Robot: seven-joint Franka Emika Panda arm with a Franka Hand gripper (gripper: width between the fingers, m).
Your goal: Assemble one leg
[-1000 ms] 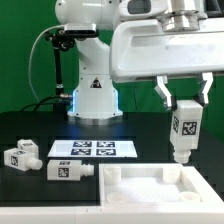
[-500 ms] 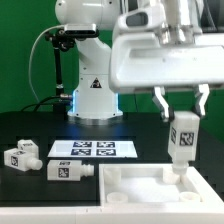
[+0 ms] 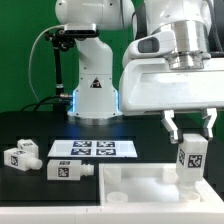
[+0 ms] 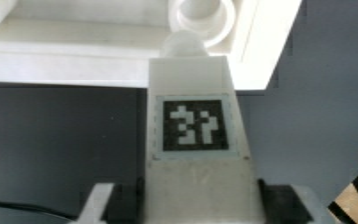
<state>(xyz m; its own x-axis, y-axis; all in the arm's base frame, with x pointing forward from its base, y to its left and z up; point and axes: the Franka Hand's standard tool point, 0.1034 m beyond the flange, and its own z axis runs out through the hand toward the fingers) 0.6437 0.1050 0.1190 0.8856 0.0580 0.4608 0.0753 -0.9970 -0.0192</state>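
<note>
My gripper (image 3: 190,135) is shut on a white leg (image 3: 190,158) with a black-and-white tag, held upright with its stub pointing down. The stub reaches the near right corner of the large white square panel (image 3: 130,185) at the front. In the wrist view the leg (image 4: 197,110) runs from between my fingers (image 4: 282,203) to a round socket (image 4: 197,18) in the panel's corner. Three more legs lie on the black table at the exterior view's left, two (image 3: 20,156) further left and one (image 3: 68,169) next to the panel.
The marker board (image 3: 92,149) lies flat behind the panel. The robot's white base (image 3: 92,95) stands at the back with a cable beside it. A green wall closes the back.
My gripper has moved down and towards the exterior view's right with the leg, bringing the stub from above the panel down to its near right corner.
</note>
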